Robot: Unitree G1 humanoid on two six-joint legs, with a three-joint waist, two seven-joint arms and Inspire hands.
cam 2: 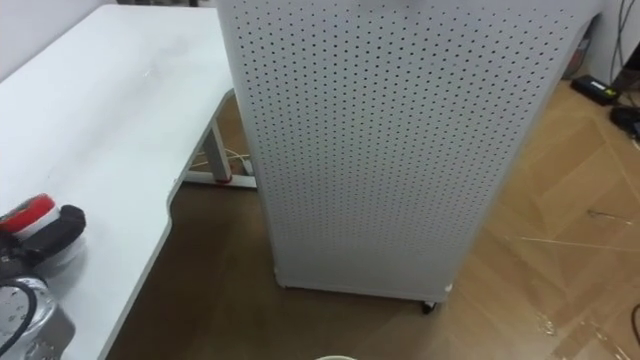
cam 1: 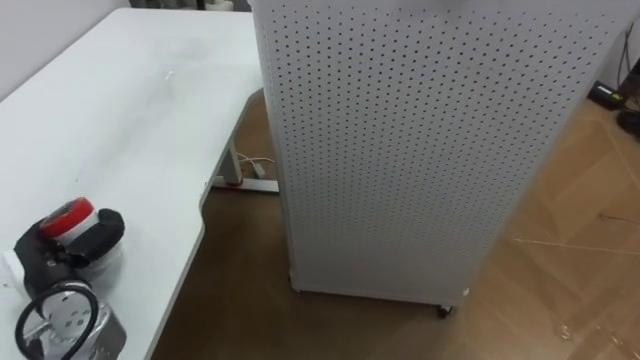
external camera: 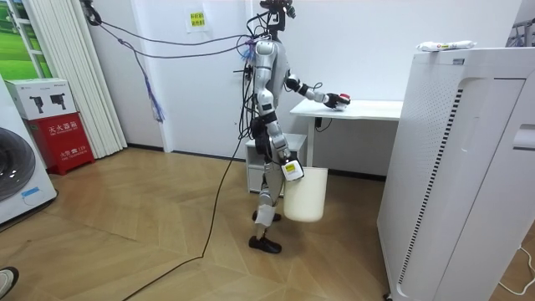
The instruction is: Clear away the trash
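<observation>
Over the near edge of the desk point(cam 1: 130, 120), left hand point(cam 1: 50, 268) has its dark fingers curled round a red-lidded container point(cam 1: 65, 215), with the lid poking out above them. Can't tell if it touches the desktop. Right hand point(external camera: 290, 170) hangs low at the rim of a white bin point(external camera: 305, 196), grip unreadable. Perforated cabinet point(cam 1: 420, 150) stands beside the desk.

A white table point(cam 1: 130, 120) stands against the wall, its leg ending in a red foot point(cam 1: 232, 183) on the wooden floor point(cam 1: 570, 260). Just beside it is a tall white perforated cabinet point(cam 1: 420, 150) on castors point(cam 1: 443, 311). At the room view's left edge are 1 washing machine point(external camera: 17, 176), a red box point(external camera: 63, 138) carrying a white box point(external camera: 40, 97), and pale vertical blinds point(external camera: 71, 75).
</observation>
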